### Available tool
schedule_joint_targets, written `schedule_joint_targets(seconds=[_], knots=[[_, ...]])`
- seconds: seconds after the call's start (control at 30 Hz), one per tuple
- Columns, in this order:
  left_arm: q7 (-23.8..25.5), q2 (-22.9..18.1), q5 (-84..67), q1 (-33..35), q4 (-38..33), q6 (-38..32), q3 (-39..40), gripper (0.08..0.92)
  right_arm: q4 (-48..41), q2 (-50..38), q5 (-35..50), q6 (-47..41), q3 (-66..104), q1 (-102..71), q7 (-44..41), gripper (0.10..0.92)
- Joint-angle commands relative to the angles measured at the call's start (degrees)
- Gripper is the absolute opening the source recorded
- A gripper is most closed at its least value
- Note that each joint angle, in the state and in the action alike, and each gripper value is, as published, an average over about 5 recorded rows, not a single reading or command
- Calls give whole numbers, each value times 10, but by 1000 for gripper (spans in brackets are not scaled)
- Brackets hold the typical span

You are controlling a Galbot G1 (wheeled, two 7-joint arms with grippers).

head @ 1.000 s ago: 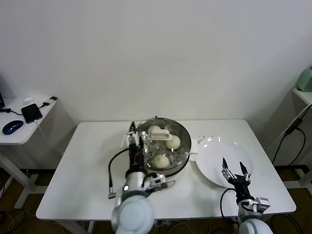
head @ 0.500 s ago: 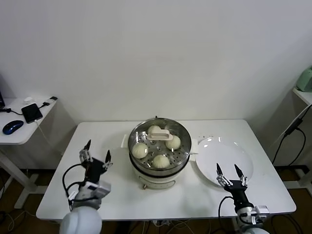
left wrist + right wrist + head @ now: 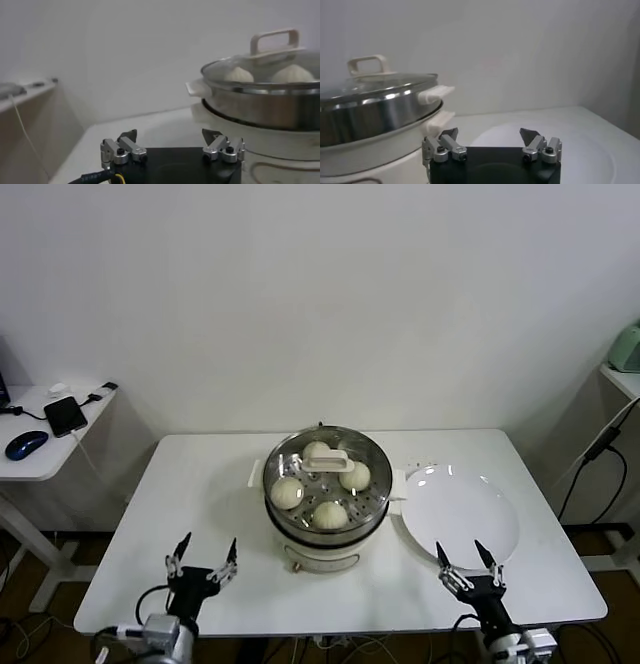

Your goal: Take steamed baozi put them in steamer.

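The steamer [image 3: 327, 529] stands at the table's middle, its glass lid [image 3: 325, 456] with a cream handle on top. Several cream-white baozi [image 3: 287, 493] lie inside on the perforated tray, seen through the lid. My left gripper [image 3: 204, 561] hovers open and empty over the table's front left, well apart from the pot. Low at the front right, my right gripper [image 3: 466, 567] is also open and empty, at the near edge of the white plate [image 3: 460, 509]. The left wrist view shows the steamer [image 3: 260, 107] with two baozi [image 3: 238, 75] under the lid beyond the open left gripper [image 3: 170, 136]. In the right wrist view the right gripper [image 3: 489, 133] is open, the steamer [image 3: 375, 107] beside it.
The bare white plate [image 3: 580, 145] lies right of the steamer. A side table [image 3: 40, 449] at the far left carries a phone [image 3: 65, 415] and a mouse [image 3: 24, 444]. A second side table [image 3: 625, 379] and hanging cables stand at the right.
My left arm left the steamer's left rim and swung down to the table's front left. My right gripper drew back toward the front edge. Both stayed open.
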Motion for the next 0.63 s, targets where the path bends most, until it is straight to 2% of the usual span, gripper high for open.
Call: schedule_joint_targets(seconds=[0.03,0.17,0.43,0.63], knots=[[-35,7,-63,99,-17,-62,46,823,53,-10,-12,-34,3,-50,-5,823],[-47,11,-29,113,-15,-79,66,823,62,2,-23,-34,4,-49,-6,823],[-21,17,-93,104,-48,-23,46,823,65,2,-18,-41,11,-61,-8,823],[-14,16,-92,93,-66,-11,38,823,65,4,-20,-36,13,-65,-10,823]])
